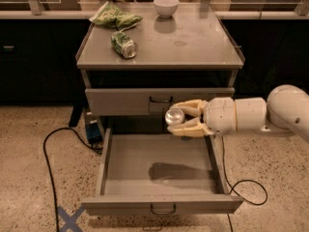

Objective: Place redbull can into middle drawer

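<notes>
My gripper reaches in from the right, and its cream fingers are shut on the redbull can, whose shiny silver top faces the camera. The can hangs in the air over the back of the open middle drawer, a wide shallow grey drawer pulled out with a bare floor and a dark loop handle at the front. The can's shadow falls on the drawer floor. The can's blue-and-silver body is mostly hidden by the fingers.
The closed upper drawer is just behind the gripper. On the cabinet top lie a green can on its side, a green chip bag and a white bowl. Black cables run on the floor.
</notes>
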Tool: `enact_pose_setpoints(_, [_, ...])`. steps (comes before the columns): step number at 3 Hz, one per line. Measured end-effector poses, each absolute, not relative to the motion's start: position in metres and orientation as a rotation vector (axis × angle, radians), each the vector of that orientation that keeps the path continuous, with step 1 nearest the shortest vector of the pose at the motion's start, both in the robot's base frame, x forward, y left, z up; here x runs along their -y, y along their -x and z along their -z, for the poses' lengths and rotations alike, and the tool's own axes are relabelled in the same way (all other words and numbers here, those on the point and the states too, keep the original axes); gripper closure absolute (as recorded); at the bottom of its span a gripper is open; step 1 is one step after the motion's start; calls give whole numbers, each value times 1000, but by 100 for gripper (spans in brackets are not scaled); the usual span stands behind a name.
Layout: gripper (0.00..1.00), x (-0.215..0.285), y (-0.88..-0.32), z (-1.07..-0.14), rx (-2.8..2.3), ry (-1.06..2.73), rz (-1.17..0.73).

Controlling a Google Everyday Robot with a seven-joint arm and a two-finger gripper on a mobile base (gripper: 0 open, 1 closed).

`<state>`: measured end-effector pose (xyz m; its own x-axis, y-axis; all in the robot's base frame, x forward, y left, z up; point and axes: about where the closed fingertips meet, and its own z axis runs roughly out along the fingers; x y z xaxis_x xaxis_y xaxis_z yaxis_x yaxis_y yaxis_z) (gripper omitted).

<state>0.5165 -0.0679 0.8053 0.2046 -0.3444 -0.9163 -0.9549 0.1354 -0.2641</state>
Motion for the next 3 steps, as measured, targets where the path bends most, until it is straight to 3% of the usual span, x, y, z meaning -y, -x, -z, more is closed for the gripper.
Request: enact_pose_setpoints(3, [100, 69, -515, -775, -1350, 1325, -814])
